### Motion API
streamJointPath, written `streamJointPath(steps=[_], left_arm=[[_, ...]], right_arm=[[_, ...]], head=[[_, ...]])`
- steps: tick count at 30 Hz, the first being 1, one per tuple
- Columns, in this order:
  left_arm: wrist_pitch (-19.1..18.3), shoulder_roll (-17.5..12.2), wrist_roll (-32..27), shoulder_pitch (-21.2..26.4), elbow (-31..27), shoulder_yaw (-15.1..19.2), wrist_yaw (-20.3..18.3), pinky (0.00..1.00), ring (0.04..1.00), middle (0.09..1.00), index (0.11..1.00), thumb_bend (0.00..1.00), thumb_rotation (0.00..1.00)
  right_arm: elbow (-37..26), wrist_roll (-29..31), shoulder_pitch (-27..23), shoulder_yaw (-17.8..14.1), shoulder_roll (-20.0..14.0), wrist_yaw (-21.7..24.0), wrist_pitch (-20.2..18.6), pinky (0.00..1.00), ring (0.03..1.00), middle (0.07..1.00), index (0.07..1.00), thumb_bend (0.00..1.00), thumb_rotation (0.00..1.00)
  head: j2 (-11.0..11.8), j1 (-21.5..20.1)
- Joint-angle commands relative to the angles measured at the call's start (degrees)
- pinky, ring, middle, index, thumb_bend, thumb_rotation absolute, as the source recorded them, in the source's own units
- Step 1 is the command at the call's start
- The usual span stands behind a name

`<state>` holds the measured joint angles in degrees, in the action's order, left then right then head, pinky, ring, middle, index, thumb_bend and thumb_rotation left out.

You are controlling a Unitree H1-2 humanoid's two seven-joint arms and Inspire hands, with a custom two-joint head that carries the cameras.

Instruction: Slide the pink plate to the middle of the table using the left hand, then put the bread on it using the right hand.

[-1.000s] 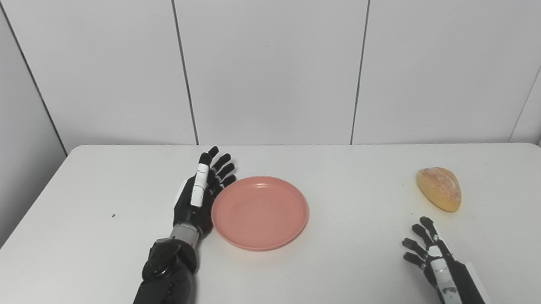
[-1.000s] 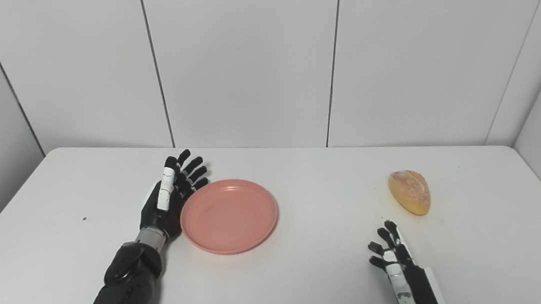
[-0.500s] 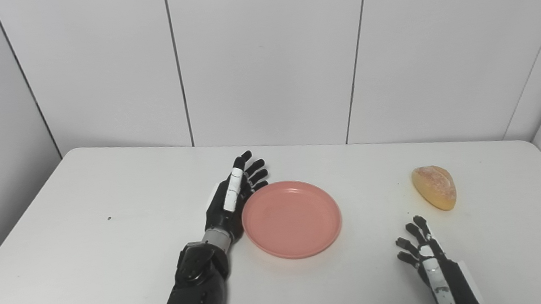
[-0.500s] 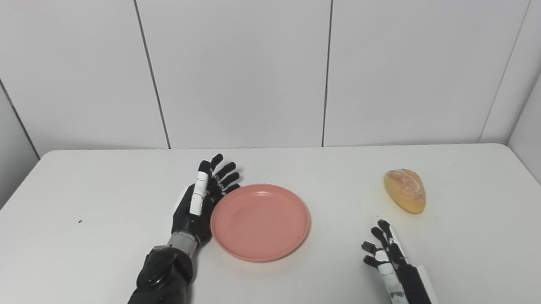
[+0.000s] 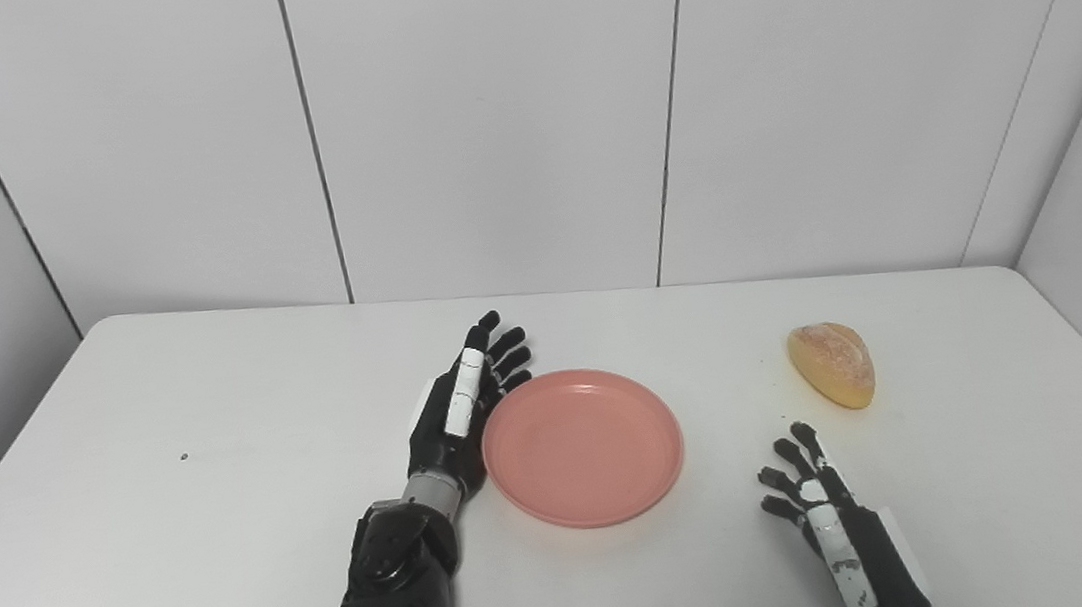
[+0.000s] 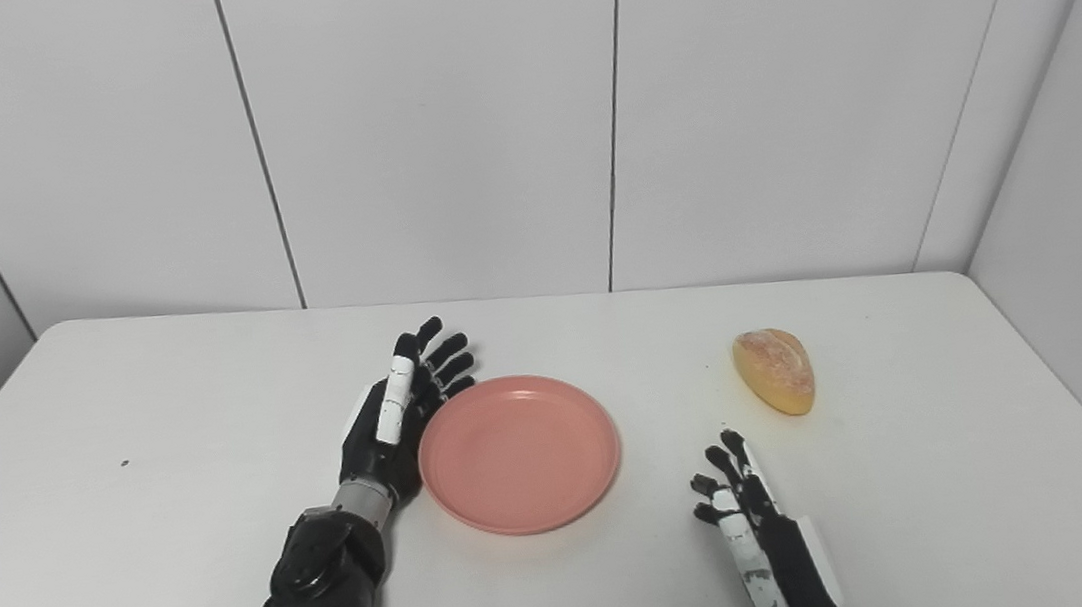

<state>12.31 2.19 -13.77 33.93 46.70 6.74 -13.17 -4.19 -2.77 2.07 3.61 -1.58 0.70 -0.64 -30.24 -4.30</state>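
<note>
The pink plate [image 5: 582,445] lies flat near the middle of the white table [image 5: 170,503]. My left hand [image 5: 463,407] is open, edge-on against the plate's left rim, fingers pointing away. The bread [image 5: 833,364], a golden oval roll, lies at the right of the table, apart from the plate. My right hand [image 5: 822,515] is open and empty near the front edge, below and left of the bread, fingers spread. The same scene shows in the right eye view, with the plate [image 6: 519,452], bread [image 6: 775,370], left hand [image 6: 404,408] and right hand [image 6: 743,524].
White wall panels stand close behind the table's far edge and along the right side. A small dark speck [image 5: 183,457] marks the tabletop at the left.
My left hand has pushed the plate to the right, toward the table's middle. The camera has also shifted. My right hand has stayed low near the front edge.
</note>
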Motion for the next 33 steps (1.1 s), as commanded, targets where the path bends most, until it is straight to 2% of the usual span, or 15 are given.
streamJointPath(steps=[1,4,8,12,14,16,18,20,23,26,28,33], left_arm=[[-0.57,-1.01,-0.42,-2.34,2.5,0.29,-0.63,0.89,0.896,0.899,0.945,0.89,0.83],[-0.4,-1.34,-0.59,-2.33,2.91,0.62,-0.98,0.9,0.894,0.897,0.947,0.9,0.83],[0.03,-1.63,-0.63,-2.15,3.84,0.93,-1.32,0.88,0.893,0.894,0.946,0.9,0.84],[1.04,-2.09,-0.53,-1.68,5.13,1.2,-1.72,0.87,0.891,0.889,0.936,0.9,0.84],[0.92,-2.26,-0.67,-1.63,5.1,1.39,-1.84,0.86,0.881,0.887,0.935,0.89,0.84],[0.76,-2.35,-0.83,-1.72,4.81,1.46,-2.04,0.87,0.883,0.891,0.938,0.88,0.83],[0.83,-2.46,-1.2,-1.64,5.19,1.55,-2.37,0.87,0.886,0.891,0.939,0.88,0.83],[0.9,-2.48,-1.51,-1.52,5.67,1.55,-2.48,0.88,0.887,0.889,0.937,0.88,0.83],[0.84,-2.57,-1.55,-1.65,5.7,1.48,-2.37,0.89,0.889,0.886,0.938,0.87,0.83],[1.63,-2.92,-1.48,-1.59,6.61,1.49,-2.62,0.89,0.894,0.891,0.944,0.85,0.84],[2.02,-3.13,-1.52,-1.5,7.22,1.54,-2.82,0.89,0.896,0.89,0.943,0.84,0.84],[2.8,-3.51,-1.81,-1.48,8.24,1.84,-3.58,0.9,0.899,0.886,0.94,0.84,0.83]], right_arm=[[2.21,-1.0,0.79,1.3,1.06,0.02,1.69,0.78,0.84,0.903,0.961,0.78,0.97],[2.31,-3.09,0.91,1.36,0.84,-1.13,3.37,0.77,0.836,0.892,0.947,0.78,0.93],[0.34,-5.38,1.28,1.06,1.02,-2.68,3.24,0.75,0.832,0.888,0.932,0.8,0.86],[-3.76,-8.75,1.42,1.21,0.68,-3.37,1.23,0.73,0.816,0.887,0.941,0.83,0.87],[-6.24,-12.47,1.29,1.44,0.59,-4.3,-0.24,0.68,0.772,0.869,0.94,0.84,0.87],[-8.26,-16.8,0.87,1.71,0.27,-4.98,-1.64,0.62,0.723,0.833,0.932,0.8,0.87],[-10.17,-20.49,0.02,1.72,-0.24,-5.06,-3.09,0.64,0.731,0.819,0.919,0.78,0.85],[-11.55,-22.38,-0.57,1.38,-0.47,-4.7,-4.25,0.64,0.737,0.82,0.914,0.78,0.84],[-15.07,-26.78,-2.71,1.09,-1.81,-2.71,-8.76,0.62,0.731,0.818,0.896,0.8,0.82],[-18.02,-30.4,-6.06,1.35,-4.7,1.37,-13.74,0.59,0.717,0.807,0.882,0.81,0.73],[-18.21,-31.67,-7.55,1.45,-5.9,2.1,-14.25,0.57,0.698,0.797,0.871,0.83,0.66],[-18.23,-36.7,-12.0,1.77,-9.54,3.19,-14.51,0.54,0.675,0.786,0.832,0.88,0.57]], head=[[0.05,-0.28],[0.22,-0.64],[0.9,-1.93],[1.59,-2.96],[1.91,-3.49],[2.06,-4.04],[2.06,-4.04],[2.09,-4.34],[2.1,-3.94],[3.06,-4.63],[3.63,-5.43],[4.87,-6.24]])
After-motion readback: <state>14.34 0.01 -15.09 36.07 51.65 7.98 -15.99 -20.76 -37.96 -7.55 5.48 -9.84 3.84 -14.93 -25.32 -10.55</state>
